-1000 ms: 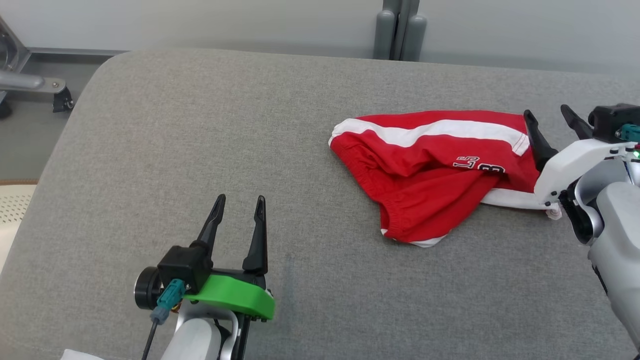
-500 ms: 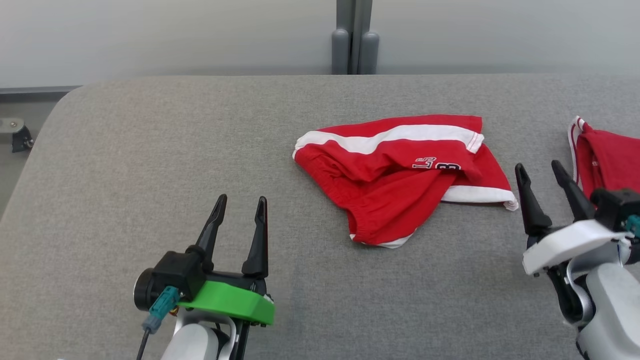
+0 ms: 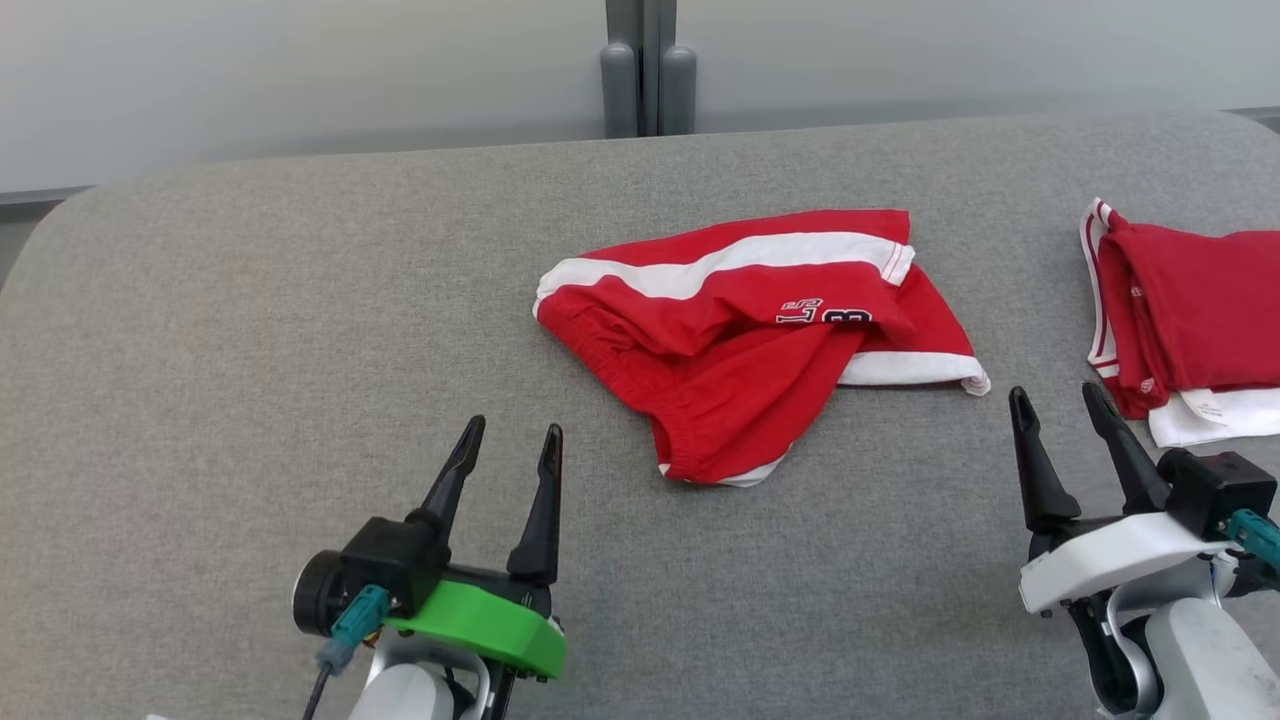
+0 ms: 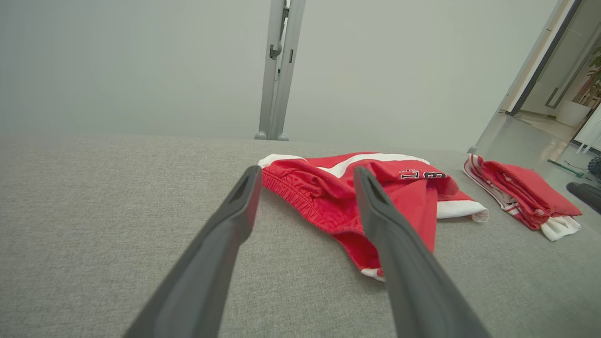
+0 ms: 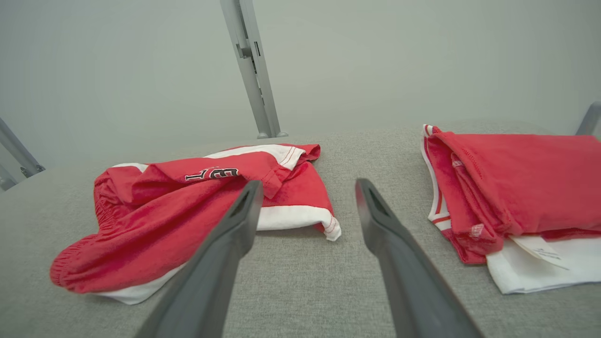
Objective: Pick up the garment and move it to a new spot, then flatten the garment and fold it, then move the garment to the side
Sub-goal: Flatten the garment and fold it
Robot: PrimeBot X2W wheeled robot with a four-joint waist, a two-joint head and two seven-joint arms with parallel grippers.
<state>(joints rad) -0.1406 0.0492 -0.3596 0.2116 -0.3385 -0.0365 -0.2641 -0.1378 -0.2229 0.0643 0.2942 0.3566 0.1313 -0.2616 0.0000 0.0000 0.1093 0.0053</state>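
At lower left on the grey cushion [image 3: 220, 330], the left gripper [image 3: 513, 428] has its fingers spread, grasping nothing. Mid-cushion lies the crumpled red garment [image 3: 740, 340], white-striped, apart from both grippers. Right of it, the right gripper [image 3: 1055, 393] is likewise spread and empty, near a folded red pile [image 3: 1190, 300] at the right edge.

Red shorts [image 3: 740, 340] with white stripes, crumpled and partly folded over, lying loose mid-cushion, printed lettering showing
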